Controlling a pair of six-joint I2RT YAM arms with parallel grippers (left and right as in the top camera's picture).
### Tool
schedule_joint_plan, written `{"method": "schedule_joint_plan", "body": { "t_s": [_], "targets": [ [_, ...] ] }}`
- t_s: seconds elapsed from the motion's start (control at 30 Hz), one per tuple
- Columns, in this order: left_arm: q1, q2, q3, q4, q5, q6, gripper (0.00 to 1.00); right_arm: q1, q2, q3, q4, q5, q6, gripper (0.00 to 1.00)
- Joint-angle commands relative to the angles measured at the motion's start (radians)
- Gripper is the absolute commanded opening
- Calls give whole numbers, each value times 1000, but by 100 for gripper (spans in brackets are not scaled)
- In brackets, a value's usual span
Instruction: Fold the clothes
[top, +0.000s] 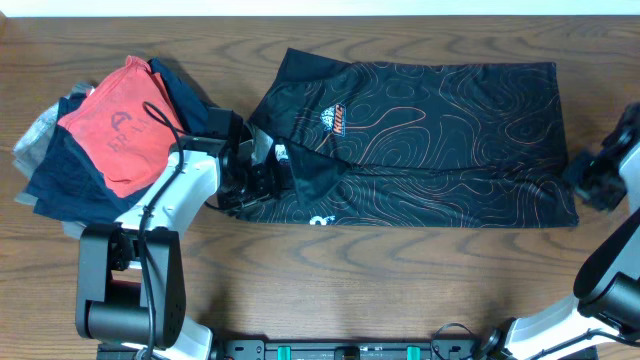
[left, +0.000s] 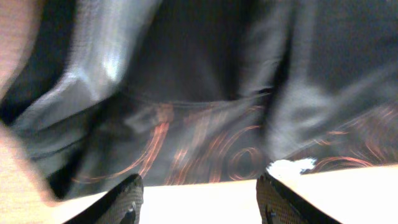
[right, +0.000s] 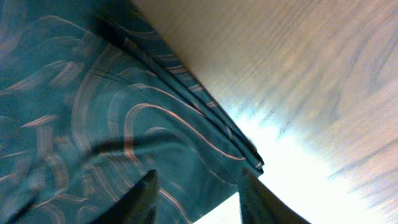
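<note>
At the near edge of the jersey (top: 430, 130), the left gripper (left: 199, 202) sits at its left end. The jaws are apart with only bare table (top: 400, 270) showing between them, so nothing is held. The right gripper (right: 199, 196) is at the jersey's right near corner, also with its jaws apart and empty, and the stacked hems of that corner lie just beyond its fingertips.

The jersey lies flat across the middle of the table, apparently folded once lengthwise. Its right end is square, but its left end is rumpled where the collar and a sleeve flap overlap.

The main risk is probably that left end: if the next fold starts from there without smoothing it, the creases would be trapped inside. The cloth looks thin and slick, so at the right corner a pinch that catches only the top layer could slide the layers apart and skew the edges.

Further off, left of the jersey, a red shirt (top: 115, 125) lies on navy clothes (top: 60, 185), close to the left arm. A wide swing there could snag the pile.
</note>
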Motion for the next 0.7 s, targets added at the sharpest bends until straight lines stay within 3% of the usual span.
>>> {"method": "schedule_joint_plan", "body": {
  "t_s": [0.0,0.3,0.53,0.67],
  "targets": [
    [3,2,-18,9,-123,8,60,-3,5,-92,49,49,29,47],
    [3,4,-156,227,-123,8,59,-32,5,-167,133,42,48,47],
    [3,4,-206,239,-123,8,58,-32,5,-178,138,50,48,12],
    [3,4,-229,253,-123,8,47,-33,5,-197,135,96,48,1]
  ]
}}
